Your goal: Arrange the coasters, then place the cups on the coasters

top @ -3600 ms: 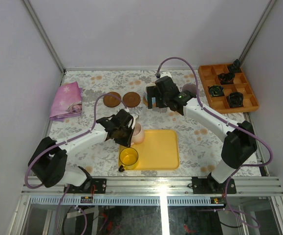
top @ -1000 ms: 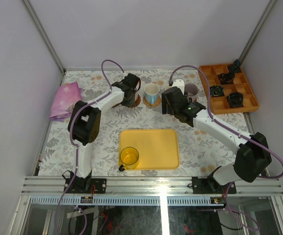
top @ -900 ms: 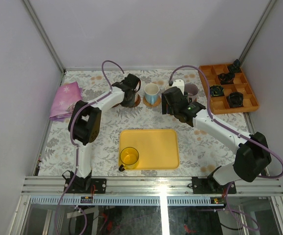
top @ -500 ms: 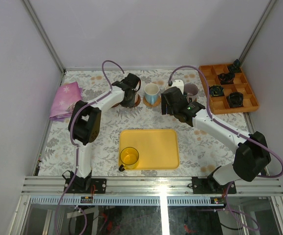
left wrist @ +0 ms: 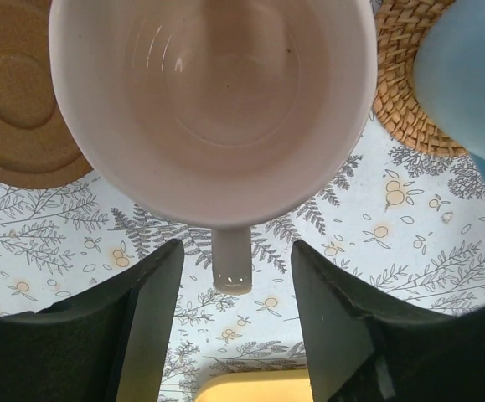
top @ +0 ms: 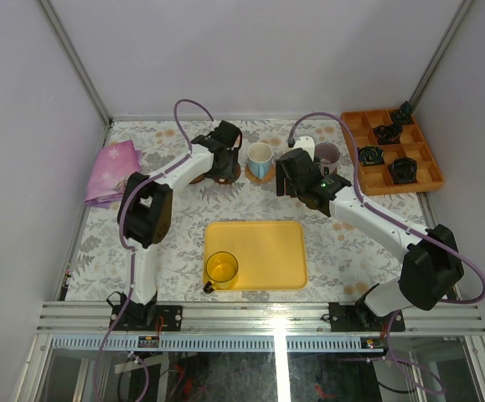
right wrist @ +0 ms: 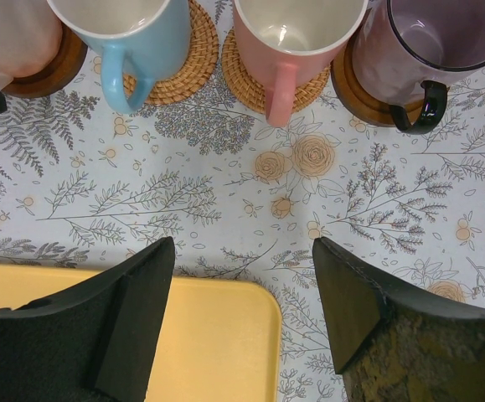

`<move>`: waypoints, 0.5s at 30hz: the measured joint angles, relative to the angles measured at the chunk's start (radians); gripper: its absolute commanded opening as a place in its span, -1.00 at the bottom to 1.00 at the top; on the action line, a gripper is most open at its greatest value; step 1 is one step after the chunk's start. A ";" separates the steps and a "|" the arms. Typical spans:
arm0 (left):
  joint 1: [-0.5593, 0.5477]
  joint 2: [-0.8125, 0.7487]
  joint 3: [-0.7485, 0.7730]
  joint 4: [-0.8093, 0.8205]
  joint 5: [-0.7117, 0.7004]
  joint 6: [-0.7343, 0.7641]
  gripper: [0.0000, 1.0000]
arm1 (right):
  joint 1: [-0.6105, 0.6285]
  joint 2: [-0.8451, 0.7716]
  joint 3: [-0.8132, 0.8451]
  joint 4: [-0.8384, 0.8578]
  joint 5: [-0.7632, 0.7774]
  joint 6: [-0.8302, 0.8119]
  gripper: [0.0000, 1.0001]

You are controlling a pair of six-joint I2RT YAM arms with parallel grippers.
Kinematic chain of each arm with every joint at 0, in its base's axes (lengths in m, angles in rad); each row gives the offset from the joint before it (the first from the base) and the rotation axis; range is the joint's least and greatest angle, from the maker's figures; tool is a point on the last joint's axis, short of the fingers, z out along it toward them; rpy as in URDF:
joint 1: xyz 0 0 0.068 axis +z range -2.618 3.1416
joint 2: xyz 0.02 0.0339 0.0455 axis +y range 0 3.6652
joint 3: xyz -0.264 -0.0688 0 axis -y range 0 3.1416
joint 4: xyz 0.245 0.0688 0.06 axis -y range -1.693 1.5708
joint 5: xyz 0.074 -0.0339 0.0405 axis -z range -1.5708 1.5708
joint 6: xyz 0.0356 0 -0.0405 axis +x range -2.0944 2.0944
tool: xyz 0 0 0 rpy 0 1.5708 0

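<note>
Pale pink cup (left wrist: 213,109): glossy round ceramic, on smooth wooden coaster (right wrist: 58,71). Left gripper (left wrist: 234,251): part-open astride the cup's handle, gripping nothing. Right gripper (right wrist: 242,247): wide apart, empty.

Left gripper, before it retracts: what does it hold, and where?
Nothing: the left gripper is open, its fingers clear of the handle on the pale pink cup.

Pink cup (left wrist: 213,100) handle between parted end effector (left wrist: 234,264) fingers.
</note>
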 measured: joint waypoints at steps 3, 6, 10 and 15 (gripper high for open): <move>-0.002 0.000 0.003 0.001 0.000 0.000 0.12 | 0.000 0.000 0.000 0.000 0.000 0.000 0.50; -0.006 0.000 0.003 0.000 0.000 0.000 0.12 | 0.000 0.000 0.000 0.000 0.000 0.000 0.49; -0.006 0.000 0.003 -0.001 0.000 0.000 0.12 | 0.000 0.000 0.000 0.000 0.000 0.000 0.49; -0.013 -0.001 0.003 -0.003 0.000 0.000 0.39 | 0.000 0.000 0.000 0.000 0.000 0.000 0.50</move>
